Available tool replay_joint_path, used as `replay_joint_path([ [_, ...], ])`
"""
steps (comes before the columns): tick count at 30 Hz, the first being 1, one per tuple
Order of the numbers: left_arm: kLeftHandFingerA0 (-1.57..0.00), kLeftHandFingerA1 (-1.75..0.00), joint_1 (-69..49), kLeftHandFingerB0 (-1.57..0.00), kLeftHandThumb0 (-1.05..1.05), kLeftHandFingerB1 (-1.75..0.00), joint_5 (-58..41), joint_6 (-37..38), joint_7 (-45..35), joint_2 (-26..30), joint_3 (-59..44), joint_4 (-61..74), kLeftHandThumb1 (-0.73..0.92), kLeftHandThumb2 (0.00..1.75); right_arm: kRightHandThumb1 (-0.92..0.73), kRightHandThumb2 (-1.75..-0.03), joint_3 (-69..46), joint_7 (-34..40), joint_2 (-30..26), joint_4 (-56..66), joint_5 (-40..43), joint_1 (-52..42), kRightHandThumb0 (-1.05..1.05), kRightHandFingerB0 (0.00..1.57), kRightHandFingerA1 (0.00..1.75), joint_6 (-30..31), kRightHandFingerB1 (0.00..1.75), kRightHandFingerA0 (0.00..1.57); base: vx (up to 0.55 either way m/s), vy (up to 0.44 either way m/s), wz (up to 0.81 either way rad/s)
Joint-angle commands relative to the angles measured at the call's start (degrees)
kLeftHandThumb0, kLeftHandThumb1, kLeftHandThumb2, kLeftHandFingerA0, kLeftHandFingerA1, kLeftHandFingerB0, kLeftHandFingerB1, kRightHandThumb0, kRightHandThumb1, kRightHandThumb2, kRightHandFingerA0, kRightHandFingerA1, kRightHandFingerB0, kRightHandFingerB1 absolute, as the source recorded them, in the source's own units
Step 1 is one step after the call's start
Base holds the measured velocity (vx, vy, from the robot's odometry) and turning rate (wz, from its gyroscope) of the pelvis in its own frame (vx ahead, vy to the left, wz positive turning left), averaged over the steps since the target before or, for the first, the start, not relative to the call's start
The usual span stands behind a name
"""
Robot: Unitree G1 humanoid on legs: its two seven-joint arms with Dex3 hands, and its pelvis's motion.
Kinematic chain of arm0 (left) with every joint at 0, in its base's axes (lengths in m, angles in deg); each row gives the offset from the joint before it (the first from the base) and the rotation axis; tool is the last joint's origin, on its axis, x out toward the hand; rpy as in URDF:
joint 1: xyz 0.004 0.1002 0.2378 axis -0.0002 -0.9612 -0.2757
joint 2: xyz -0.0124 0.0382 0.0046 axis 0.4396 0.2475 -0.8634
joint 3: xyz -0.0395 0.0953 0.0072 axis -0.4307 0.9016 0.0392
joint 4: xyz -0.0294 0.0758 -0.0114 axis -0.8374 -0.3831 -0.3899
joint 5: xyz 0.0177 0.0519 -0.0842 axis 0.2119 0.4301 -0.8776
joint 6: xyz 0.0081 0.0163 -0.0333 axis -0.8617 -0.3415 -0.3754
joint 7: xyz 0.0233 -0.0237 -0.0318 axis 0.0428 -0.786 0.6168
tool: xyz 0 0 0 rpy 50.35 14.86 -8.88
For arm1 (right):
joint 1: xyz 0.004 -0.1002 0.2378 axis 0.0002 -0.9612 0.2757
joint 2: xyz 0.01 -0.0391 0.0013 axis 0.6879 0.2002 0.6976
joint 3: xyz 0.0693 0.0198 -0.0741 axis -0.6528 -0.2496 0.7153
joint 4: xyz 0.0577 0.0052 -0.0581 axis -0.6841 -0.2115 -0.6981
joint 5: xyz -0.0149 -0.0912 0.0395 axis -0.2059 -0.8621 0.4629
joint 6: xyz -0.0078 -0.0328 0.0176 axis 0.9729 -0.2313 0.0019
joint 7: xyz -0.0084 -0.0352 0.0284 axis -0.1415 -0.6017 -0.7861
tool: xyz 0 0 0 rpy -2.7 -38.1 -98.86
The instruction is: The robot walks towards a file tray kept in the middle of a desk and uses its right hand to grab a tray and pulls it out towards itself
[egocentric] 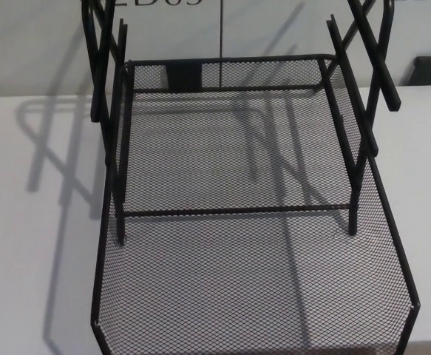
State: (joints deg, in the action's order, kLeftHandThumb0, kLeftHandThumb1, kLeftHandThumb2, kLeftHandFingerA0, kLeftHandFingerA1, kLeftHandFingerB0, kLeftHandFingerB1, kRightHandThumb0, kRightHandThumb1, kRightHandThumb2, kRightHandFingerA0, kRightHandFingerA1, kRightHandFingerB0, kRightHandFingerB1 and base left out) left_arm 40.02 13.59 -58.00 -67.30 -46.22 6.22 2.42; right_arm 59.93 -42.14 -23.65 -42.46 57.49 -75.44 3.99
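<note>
only mesh tray (252, 296) pulled forward, near edge cropped

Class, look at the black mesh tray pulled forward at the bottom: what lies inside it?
Nothing: the mesh tray holds only shadows, with the white desk showing through. Its front edge is out of frame.

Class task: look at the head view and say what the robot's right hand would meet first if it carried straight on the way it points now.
That cannot be judged: neither hand shows in this view. Only the black mesh file tray, pulled forward from its frame on the white desk, is visible.
</note>
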Motion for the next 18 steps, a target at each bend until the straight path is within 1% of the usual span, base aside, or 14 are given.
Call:
replay_joint_path([
  [1, -0.31, -0.62, -1.9, -0.10, -0.25, -0.52, -5.2, 0.1, 3.6, -1.8, -6.3, -5.0, 0.46, 0.93, -0.45, -0.79, 12.6, 8.0, 2.7, -32.1, -9.1, 14.1, -0.69, 1.19, 1.26, -2.5, 1.01, 1.27, 0.00, 0.000, 0.00],
  [3, -0.33, -0.64, -1.7, -0.11, -0.26, -0.52, -5.7, 0.7, 4.6, -2.3, -7.5, -6.2, 0.46, 0.93, -0.45, -0.90, 14.2, 12.0, 3.5, -36.0, -11.1, 16.9, -0.70, 1.12, 1.14, -0.8, 0.96, 1.20, 0.00, 0.000, 0.00],
  [4, -0.32, -0.63, -1.5, -0.11, -0.26, -0.52, -5.8, 1.0, 5.3, -2.8, -8.1, -7.0, 0.46, 0.93, -0.59, -0.58, 15.2, 14.7, 3.7, -38.8, -12.6, 18.8, -0.74, 1.16, 1.01, -1.4, 0.87, 1.19, 0.00, 0.000, 0.00],
  [5, -0.31, -0.63, -1.3, -0.10, -0.27, -0.52, -6.0, 1.2, 6.0, -3.2, -8.7, -7.6, 0.47, 0.94, -0.62, -0.58, 16.1, 18.0, 4.2, -40.0, -14.0, 20.7, -0.71, 0.98, 0.88, 0.0, 0.76, 1.16, 0.00, 0.000, 0.00],
  [8, -0.29, -0.62, -1.1, -0.11, -0.27, -0.52, -6.0, 0.4, 7.0, -4.1, -9.9, -7.8, 0.48, 0.95, -0.61, -0.59, 17.5, 22.8, 5.3, -38.8, -15.3, 22.8, -0.72, 0.94, 0.86, 3.6, 0.71, 1.16, 0.00, 0.000, 0.00],
  [9, -0.24, -0.60, -0.2, -0.09, -0.25, -0.52, -7.0, -0.3, 7.6, -5.5, -11.2, -8.1, 0.49, 0.95, -0.51, -0.93, 18.6, 25.8, 6.1, -38.8, -16.6, 25.7, -0.79, 0.78, 0.82, 5.3, 0.71, 0.97, 0.00, 0.000, 0.00],
  [10, -0.24, -0.60, 0.1, -0.09, -0.25, -0.52, -7.3, -0.5, 7.6, -5.7, -11.5, -8.2, 0.49, 0.95, -0.51, -0.93, 18.8, 26.6, 6.3, -39.0, -16.8, 26.4, -0.79, 0.78, 0.82, 5.7, 0.71, 0.97, 0.00, 0.000, 0.00],
  [11, -0.21, -0.59, 1.8, -0.09, -0.23, -0.52, -7.6, -0.8, 8.3, -6.9, -12.0, -9.7, 0.51, 0.97, -0.63, -0.59, 19.5, 29.2, 7.1, -41.2, -17.2, 29.7, -0.74, 0.81, 0.67, 7.4, 0.63, 0.98, 0.00, 0.000, 0.00],
  [12, -0.21, -0.59, 3.1, -0.10, -0.22, -0.52, -7.8, -2.1, 8.9, -7.9, -12.6, -10.3, 0.52, 0.97, -0.53, -0.92, 20.2, 30.6, 7.7, -41.6, -17.6, 31.4, -0.80, 0.70, 0.73, 8.8, 0.69, 0.85, 0.00, 0.000, 0.00],
  [14, -0.24, -0.61, 4.5, -0.10, -0.22, -0.53, -7.5, -3.0, 10.2, -9.1, -13.1, -11.2, 0.52, 0.98, -0.52, -0.93, 21.0, 32.3, 9.1, -42.8, -17.7, 33.8, -0.77, 0.54, 0.71, 10.6, 0.64, 0.75, -0.03, 0.007, -0.12],
  [15, -0.24, -0.64, 6.8, -0.11, -0.24, -0.54, -7.5, -3.1, 11.1, -10.2, -13.4, -13.6, 0.53, 0.99, -0.64, -0.60, 22.1, 33.5, 10.1, -44.4, -18.3, 36.0, -0.73, 0.45, 0.58, 11.5, 0.52, 0.63, -0.05, 0.016, -0.07],
  [16, -0.21, -0.62, 7.8, -0.12, -0.24, -0.55, -8.1, -2.9, 11.3, -11.1, -13.9, -15.5, 0.53, 0.99, -0.53, -0.96, 23.8, 33.5, 10.3, -46.2, -19.6, 37.4, -0.80, 0.37, 0.67, 11.9, 0.58, 0.56, -0.05, 0.010, -0.09],
  [17, -0.19, -0.62, 8.8, -0.17, -0.26, -0.50, -8.2, -3.2, 12.0, -12.0, -14.1, -16.9, 0.74, 0.65, -0.54, -0.99, 25.9, 32.1, 9.9, -46.0, -21.1, 37.8, -0.83, 0.38, 0.69, 13.1, 0.62, 0.50, 0.00, 0.000, 0.00],
  [18, -0.18, -0.60, 9.6, -0.13, -0.26, -0.55, -7.5, -2.6, 13.2, -12.7, -14.0, -18.6, 0.52, 0.99, -0.65, -0.61, 27.2, 32.5, 9.4, -46.8, -22.2, 37.0, -0.78, 0.47, 0.68, 13.7, 0.62, 0.48, 0.00, 0.000, 0.00],
])
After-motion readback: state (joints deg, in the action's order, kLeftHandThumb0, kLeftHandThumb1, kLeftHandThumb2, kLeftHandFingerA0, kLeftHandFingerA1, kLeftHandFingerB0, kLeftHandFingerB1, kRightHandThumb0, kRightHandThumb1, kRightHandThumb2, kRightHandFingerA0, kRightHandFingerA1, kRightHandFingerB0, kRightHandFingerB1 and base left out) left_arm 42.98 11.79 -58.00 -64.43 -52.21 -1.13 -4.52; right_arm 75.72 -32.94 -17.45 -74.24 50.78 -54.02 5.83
